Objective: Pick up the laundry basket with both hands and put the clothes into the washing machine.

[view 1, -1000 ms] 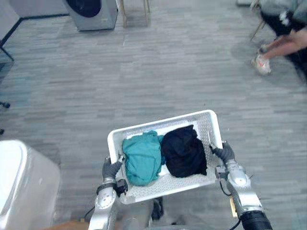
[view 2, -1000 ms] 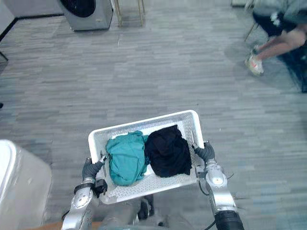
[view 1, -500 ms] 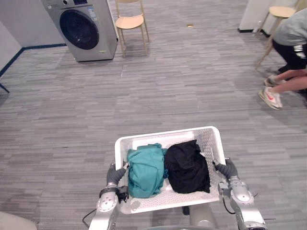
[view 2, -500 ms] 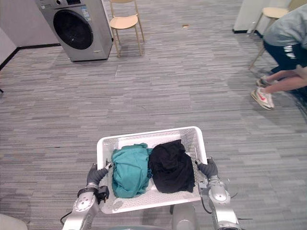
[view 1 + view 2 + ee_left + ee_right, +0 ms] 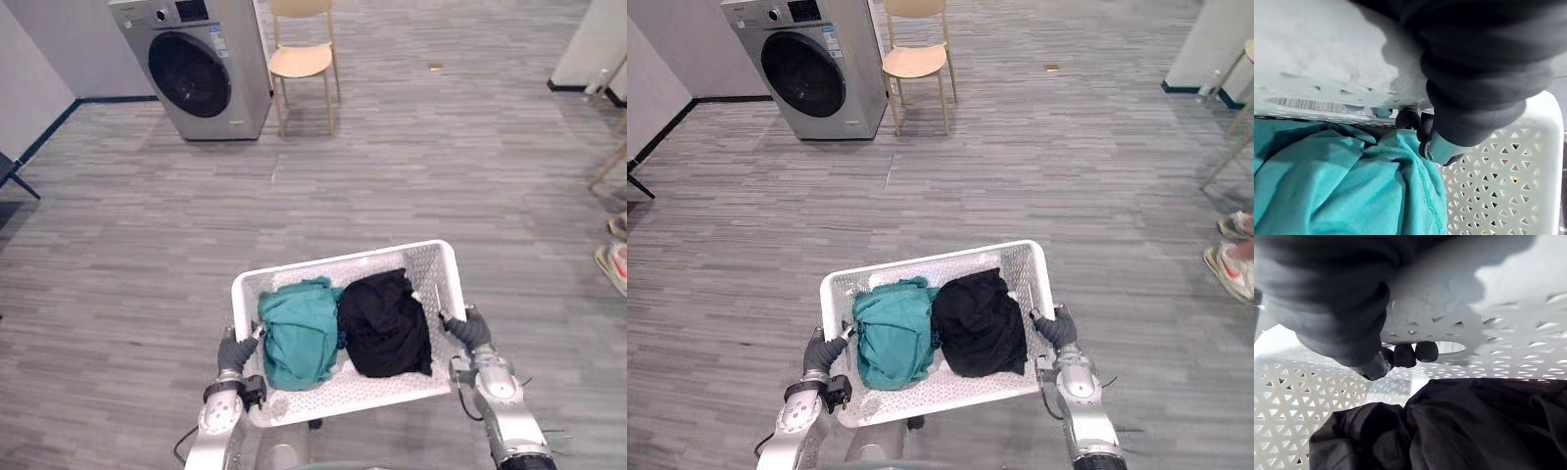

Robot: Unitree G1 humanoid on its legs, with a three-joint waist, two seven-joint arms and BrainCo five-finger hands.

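Carrying is the step we judge ourselves to be in. The white laundry basket is held up in front of us, with the left hand curled into the handle slot at its left end. The right hand is hooked the same way at the right end. Inside, a teal garment lies left and a black garment right, the two touching.

The washing machine stands far off to the left beside a wooden chair — well apart from us, its round door apparently closed. Next we need to walk forward and left while keeping the basket level, then set it down and free a hand for the door. Stickers and a control panel mark the machine's front — none of it legible to us.
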